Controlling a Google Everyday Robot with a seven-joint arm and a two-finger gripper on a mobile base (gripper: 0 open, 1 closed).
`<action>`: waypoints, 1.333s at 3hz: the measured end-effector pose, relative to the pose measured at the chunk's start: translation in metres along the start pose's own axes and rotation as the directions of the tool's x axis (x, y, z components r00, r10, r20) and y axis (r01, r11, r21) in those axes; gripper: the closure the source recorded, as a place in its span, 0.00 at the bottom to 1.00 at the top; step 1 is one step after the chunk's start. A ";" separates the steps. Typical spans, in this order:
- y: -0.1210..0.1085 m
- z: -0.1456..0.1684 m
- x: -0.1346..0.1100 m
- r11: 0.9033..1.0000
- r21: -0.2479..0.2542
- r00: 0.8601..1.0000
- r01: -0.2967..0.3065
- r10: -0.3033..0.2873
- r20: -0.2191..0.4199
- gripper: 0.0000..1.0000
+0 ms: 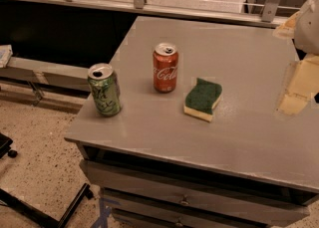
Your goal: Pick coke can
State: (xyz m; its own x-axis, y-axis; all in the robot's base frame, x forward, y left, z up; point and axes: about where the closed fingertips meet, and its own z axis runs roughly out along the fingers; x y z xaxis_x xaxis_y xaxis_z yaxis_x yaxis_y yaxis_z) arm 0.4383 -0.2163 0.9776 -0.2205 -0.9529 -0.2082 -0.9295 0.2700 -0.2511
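A grey tabletop (239, 137) sits over drawers, with speckled floor around it. The coke can (165, 67) stands upright left of the middle, with a green can (104, 89) nearer the left edge and a green sponge (203, 99) just beside it on the right. The claw (298, 85) hangs at the far right, well apart from the can; it is spread wide open. I'd bring it across above the sponge, then close level around the can's middle
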 end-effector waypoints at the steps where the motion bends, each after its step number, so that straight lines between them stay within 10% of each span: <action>1: 0.000 -0.003 -0.002 1.000 0.013 1.000 0.010 -0.011 0.011 0.00; 4: -0.001 -0.028 -0.054 0.995 0.062 0.995 0.081 -0.083 0.046 0.00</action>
State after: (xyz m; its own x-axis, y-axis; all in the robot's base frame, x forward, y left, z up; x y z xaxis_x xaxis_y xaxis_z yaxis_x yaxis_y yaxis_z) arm 0.4429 -0.1687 1.0153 -0.1284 -0.9648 -0.2296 -0.9240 0.2004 -0.3255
